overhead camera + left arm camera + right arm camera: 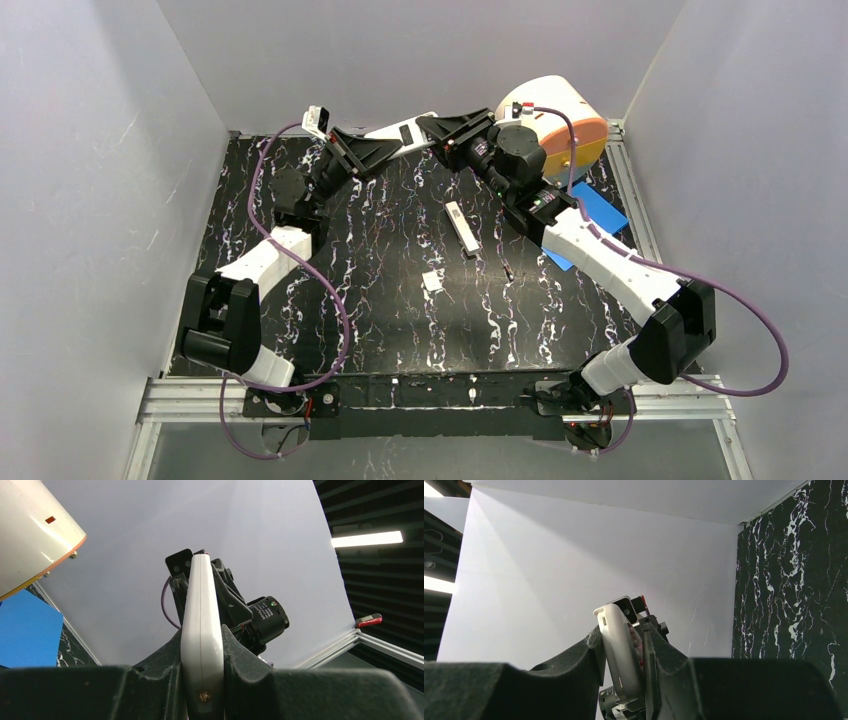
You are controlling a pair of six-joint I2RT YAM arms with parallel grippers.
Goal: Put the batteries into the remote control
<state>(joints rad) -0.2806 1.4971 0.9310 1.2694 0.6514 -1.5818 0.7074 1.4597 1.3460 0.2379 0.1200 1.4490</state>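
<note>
Pale walls [100, 150] close in the black marbled table [330, 330] on three sides. Its middle and near part lie open, while a white-and-orange drum [553, 118] and a blue sheet [603, 210] crowd the far right corner. Both arms reach to the far edge and meet there, leaving little room at the back wall. The remote control [404, 133] hangs between them, lifted off the table. Only the top view shows a shorter white bar [461, 226] and a small white piece [432, 281] lying mid-table. The batteries cannot be picked out against the dark top. The wrist views show the remote edge-on. The left tool [202, 647] is clamped tight on one end. The right tool [624, 652] straddles the other end, narrow. One finger [585, 652] lies against the remote, with a sliver of gap at the other.
</note>
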